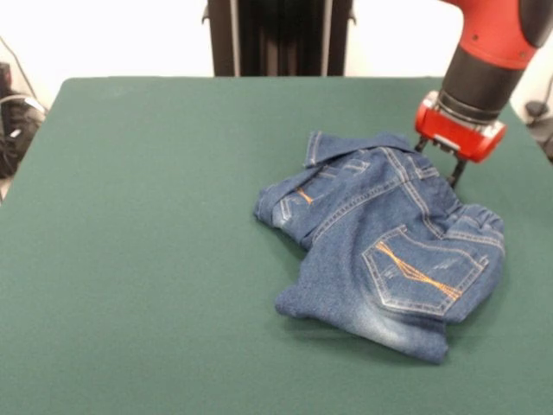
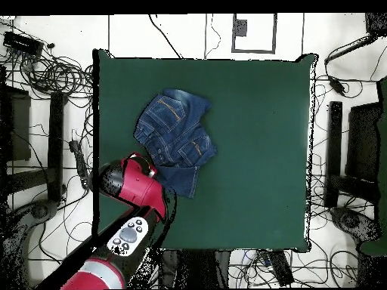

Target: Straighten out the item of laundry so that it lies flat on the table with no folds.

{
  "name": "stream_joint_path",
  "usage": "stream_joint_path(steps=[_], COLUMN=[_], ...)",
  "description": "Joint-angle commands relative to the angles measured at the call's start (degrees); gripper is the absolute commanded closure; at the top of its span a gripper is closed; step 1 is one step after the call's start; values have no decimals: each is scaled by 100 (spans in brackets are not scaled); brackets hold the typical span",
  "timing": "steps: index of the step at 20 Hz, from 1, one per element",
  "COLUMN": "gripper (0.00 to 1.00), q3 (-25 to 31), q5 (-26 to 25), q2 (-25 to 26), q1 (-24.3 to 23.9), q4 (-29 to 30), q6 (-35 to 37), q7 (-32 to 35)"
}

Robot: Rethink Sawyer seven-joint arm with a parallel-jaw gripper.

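The small blue denim jeans (image 1: 389,233) lie crumpled and folded over on themselves on the right half of the dark green table (image 1: 147,259). A back pocket with orange stitching faces up at the near right. My gripper (image 1: 438,162) is at the jeans' far right edge, its red hand just above the cloth. Its two dark fingers stand apart and point down at the fabric's rim, with nothing held between them. In the overhead view the jeans (image 2: 174,136) lie in the table's left part, and the red arm (image 2: 136,189) covers the gripper beside them.
The robot's black pedestal (image 1: 278,36) stands past the table's far edge. Cables and equipment (image 2: 45,75) lie on the floor around the table (image 2: 257,151). Bare green surface spreads to the left of the jeans in the front view.
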Motion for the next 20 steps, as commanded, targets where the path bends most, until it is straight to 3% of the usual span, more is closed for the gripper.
stream_joint_path(steps=[1, 12, 17, 20], gripper=[0, 0, 0, 0], q3=[750, 923, 637, 851], q5=[106, 154, 106, 201], q2=[376, 51, -131, -333], q1=[-94, -124, 88, 16], q4=[145, 270, 318, 465], q6=[-163, -99, -44, 61], q7=[1423, 1427, 1497, 1548])
